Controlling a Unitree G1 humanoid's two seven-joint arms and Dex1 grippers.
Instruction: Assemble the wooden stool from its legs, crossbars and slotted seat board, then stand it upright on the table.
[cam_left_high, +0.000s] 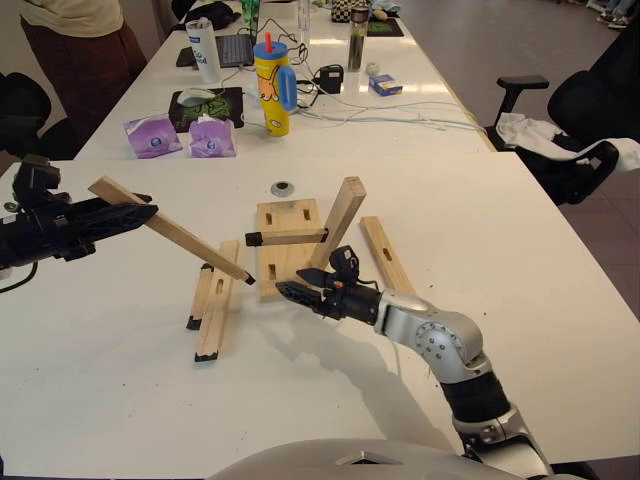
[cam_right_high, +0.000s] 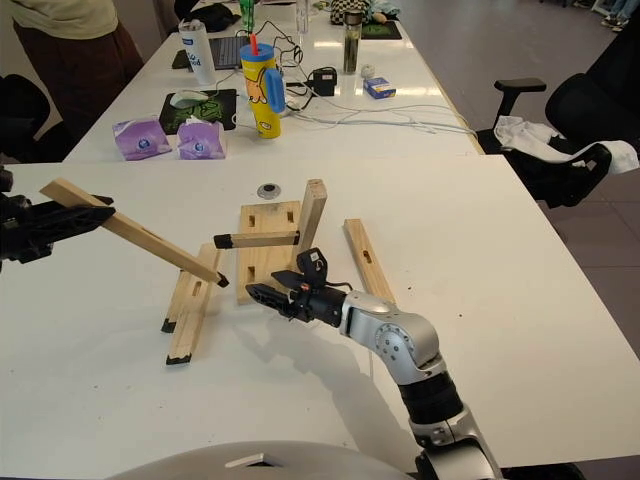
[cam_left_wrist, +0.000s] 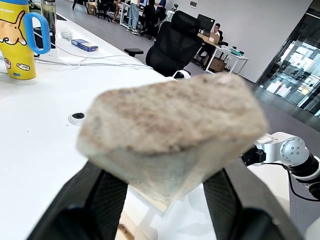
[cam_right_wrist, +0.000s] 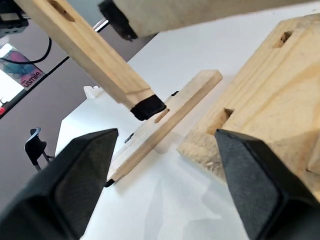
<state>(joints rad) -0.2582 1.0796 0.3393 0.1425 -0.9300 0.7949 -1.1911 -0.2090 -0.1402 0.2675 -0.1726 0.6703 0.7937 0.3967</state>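
The slotted seat board (cam_left_high: 283, 255) lies flat mid-table. One leg (cam_left_high: 341, 215) leans up from its right edge, and a black-tipped crossbar (cam_left_high: 288, 238) juts from the leg above the board. A loose bar (cam_left_high: 384, 254) rests right of the board; two more pieces (cam_left_high: 211, 300) lie to its left. My left gripper (cam_left_high: 138, 213) is shut on a long leg (cam_left_high: 185, 240), held slanted above the table with its black tip (cam_right_wrist: 146, 106) down near the board's left edge. My right gripper (cam_left_high: 283, 291) is open and low at the board's front corner (cam_right_wrist: 210, 145), nothing between its fingers (cam_right_wrist: 75, 175).
A yellow cup with a blue handle (cam_left_high: 271, 92), two purple tissue packs (cam_left_high: 152, 135), a laptop and cables sit at the far side. A round cable grommet (cam_left_high: 283, 187) lies behind the board. An office chair (cam_left_high: 585, 110) stands off the right edge.
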